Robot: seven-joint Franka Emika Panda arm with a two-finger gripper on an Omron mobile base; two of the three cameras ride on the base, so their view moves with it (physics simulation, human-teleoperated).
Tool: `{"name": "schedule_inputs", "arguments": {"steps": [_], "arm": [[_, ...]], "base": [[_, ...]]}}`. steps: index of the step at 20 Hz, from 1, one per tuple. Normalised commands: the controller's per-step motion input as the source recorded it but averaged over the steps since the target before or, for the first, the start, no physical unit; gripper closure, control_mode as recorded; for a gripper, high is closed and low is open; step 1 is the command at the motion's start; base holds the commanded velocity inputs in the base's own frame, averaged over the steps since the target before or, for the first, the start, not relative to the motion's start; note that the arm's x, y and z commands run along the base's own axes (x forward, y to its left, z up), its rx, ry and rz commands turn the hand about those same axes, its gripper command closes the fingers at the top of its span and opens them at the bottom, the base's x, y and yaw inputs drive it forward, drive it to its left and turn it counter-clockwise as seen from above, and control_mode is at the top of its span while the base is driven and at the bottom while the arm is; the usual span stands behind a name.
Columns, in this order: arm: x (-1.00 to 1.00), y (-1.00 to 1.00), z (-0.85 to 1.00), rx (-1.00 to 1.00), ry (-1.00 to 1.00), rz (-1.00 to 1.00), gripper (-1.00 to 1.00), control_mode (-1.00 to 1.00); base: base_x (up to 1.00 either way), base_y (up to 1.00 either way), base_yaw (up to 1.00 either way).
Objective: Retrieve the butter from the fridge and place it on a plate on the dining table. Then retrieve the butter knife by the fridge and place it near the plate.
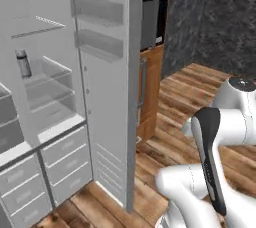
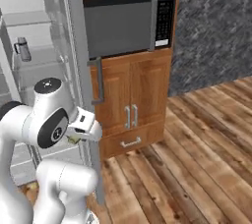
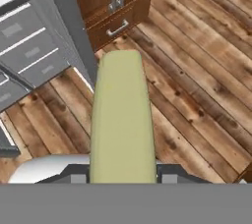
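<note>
Jaws clamp the butter (image 3: 122,120) at frame centre, fridge (image 1: 102,72) open at left; carry step, next drive to the dining table

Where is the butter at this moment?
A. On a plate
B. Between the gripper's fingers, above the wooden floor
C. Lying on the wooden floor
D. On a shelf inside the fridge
B: in the hand view the butter stands out from the gripper, clamped at its near end, with the floor beneath it and the open fridge off to one side.
</note>
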Motion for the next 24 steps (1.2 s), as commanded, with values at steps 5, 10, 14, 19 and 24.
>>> {"name": "schedule_inputs", "arguments": {"steps": [5,10,14,19,24], "arm": [[0.0,0.0,0.0,0.0,0.0,0.0,1.0,1.0],[0.0,0.0,0.0,0.0,0.0,0.0,1.0,1.0],[0.0,0.0,0.0,0.0,0.0,0.0,1.0,1.0],[0.0,0.0,0.0,0.0,0.0,0.0,1.0,1.0],[0.0,0.0,0.0,0.0,0.0,0.0,1.0,1.0]], "base": [[0.0,-0.15,-0.98],[0.02,-0.17,-0.93],[0.23,-0.13,-0.85],[0.31,0.06,-0.56],[0.49,0.1,-0.29]]}}
